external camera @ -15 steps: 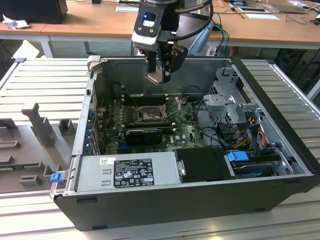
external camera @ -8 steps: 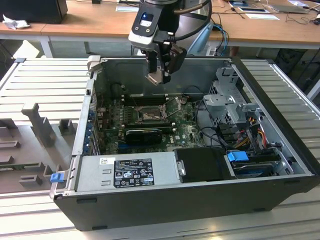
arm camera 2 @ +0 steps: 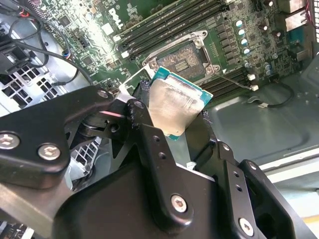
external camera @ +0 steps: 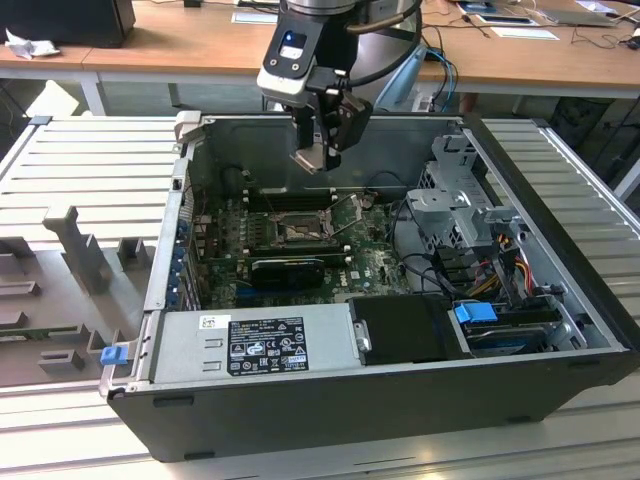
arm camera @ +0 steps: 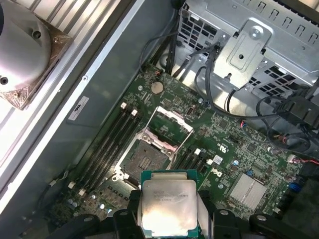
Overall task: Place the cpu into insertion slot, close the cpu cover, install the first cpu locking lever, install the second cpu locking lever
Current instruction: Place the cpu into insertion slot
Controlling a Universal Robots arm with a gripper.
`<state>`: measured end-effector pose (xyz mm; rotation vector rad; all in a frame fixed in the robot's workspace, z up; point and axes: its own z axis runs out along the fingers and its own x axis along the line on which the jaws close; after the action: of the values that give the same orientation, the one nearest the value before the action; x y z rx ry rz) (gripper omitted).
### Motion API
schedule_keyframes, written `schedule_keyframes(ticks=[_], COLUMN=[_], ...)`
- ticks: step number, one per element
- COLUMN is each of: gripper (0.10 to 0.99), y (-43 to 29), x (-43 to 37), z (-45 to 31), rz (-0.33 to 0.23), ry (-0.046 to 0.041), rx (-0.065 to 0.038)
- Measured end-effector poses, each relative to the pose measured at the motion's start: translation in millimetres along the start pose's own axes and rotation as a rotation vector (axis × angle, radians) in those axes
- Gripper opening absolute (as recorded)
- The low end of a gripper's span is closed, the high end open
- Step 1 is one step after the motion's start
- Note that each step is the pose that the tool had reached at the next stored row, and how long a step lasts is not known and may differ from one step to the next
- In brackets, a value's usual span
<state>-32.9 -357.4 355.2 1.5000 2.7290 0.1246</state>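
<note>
One cpu (arm camera: 168, 206), flat and pale silver with a green edge, is clamped between the two dark fingers (arm camera 2: 141, 117) of the gripper (external camera: 318, 155). It is held in the air above the motherboard (external camera: 372, 262), well apart from it. The single insertion slot (arm camera: 144, 162) lies uncovered below, and the one cpu cover (arm camera: 174, 117) stands lifted open just beside it. The arm reaches down from above into the open computer case (external camera: 560, 300), its wrist pointing downward, and the gripper hangs near the case wall farthest from the exterior view's camera.
</note>
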Motion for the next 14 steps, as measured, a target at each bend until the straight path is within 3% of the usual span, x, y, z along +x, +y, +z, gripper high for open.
schedule_keyframes(ticks=[6,14], gripper=[0.529,0.529], y=[-0.2,-0.6], x=[0.0,-0.1], z=[2.0,7.7], rz=[0.028,0.180], ry=[-0.0025,-0.0150], rx=[0.000,-0.002])
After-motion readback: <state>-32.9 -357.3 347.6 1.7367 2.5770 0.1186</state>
